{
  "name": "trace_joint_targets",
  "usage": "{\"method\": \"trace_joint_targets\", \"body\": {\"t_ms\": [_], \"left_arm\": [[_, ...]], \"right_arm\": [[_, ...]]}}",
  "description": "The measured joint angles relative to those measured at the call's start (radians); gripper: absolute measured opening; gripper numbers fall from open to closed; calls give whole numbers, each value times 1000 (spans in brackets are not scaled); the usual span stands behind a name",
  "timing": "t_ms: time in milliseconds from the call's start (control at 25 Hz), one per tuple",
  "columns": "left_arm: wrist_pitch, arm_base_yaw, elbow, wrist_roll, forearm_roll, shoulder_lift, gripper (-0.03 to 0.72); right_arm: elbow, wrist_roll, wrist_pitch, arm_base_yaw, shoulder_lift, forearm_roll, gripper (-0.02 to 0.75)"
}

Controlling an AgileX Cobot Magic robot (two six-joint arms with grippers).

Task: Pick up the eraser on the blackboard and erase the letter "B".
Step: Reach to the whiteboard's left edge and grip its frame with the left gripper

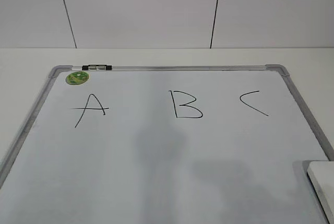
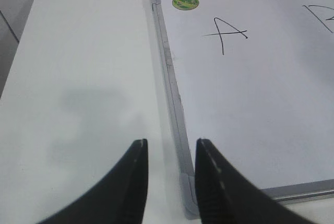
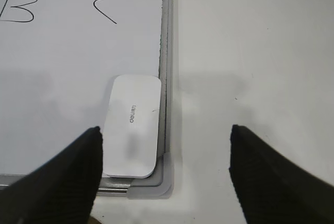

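The right end effector (image 3: pixel 164 153) is wide open and holds nothing, above the eraser (image 3: pixel 132 126), which lies in the blackboard (image 3: pixel 78 51) corner. The left end effector (image 2: pixel 169 182) is narrowly open, empty, over the bench (image 2: pixel 88 78). The letter "B" (image 1: pixel 186 104) is intact.

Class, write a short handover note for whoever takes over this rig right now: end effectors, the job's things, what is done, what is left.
Left end effector: open, empty, over the table by the blackboard's near left corner.
Right end effector: open wide, empty, above the eraser.
Eraser lies flat on the board, in its near right corner against the frame.
Letter "B" is intact, between A and C.
Done: nothing.
Left: grasp the eraser, wipe off B.
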Motion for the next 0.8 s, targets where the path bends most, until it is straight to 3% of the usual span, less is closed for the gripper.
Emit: {"method": "trace_joint_targets", "body": {"t_ms": [800], "left_arm": [[0,0,0,0,0,0,235]], "right_arm": [[0,0,-2,0,0,0,584]]}}
